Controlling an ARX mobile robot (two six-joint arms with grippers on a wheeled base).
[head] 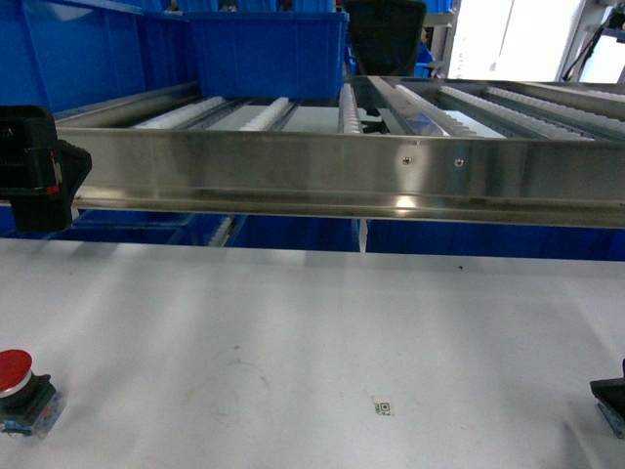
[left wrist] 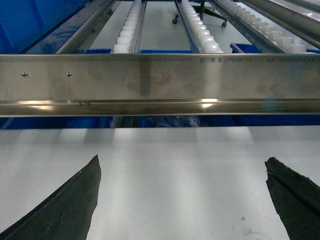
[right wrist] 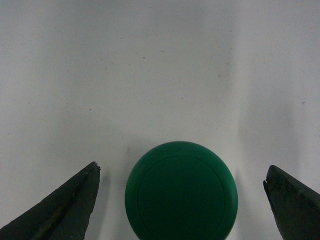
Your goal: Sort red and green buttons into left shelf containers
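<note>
Right gripper (right wrist: 181,200): fingers spread, straddling the green button (right wrist: 181,192) on the white table (right wrist: 160,65), cap smooth, round, not yet gripped. Left gripper (left wrist: 182,200): fingers apart, empty, facing the steel shelf rail (left wrist: 160,82). Red button (head: 21,389) sits untouched on the table below it; blue bin (head: 264,49) beyond; sorting apparently unstarted.

white table (head: 322,342), red button (head: 21,389), perhaps sticker (head: 383,407)

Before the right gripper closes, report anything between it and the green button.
Nothing visible. The round green button cap sits on the bare white table between the open right gripper fingers, with clear gaps on both sides.
</note>
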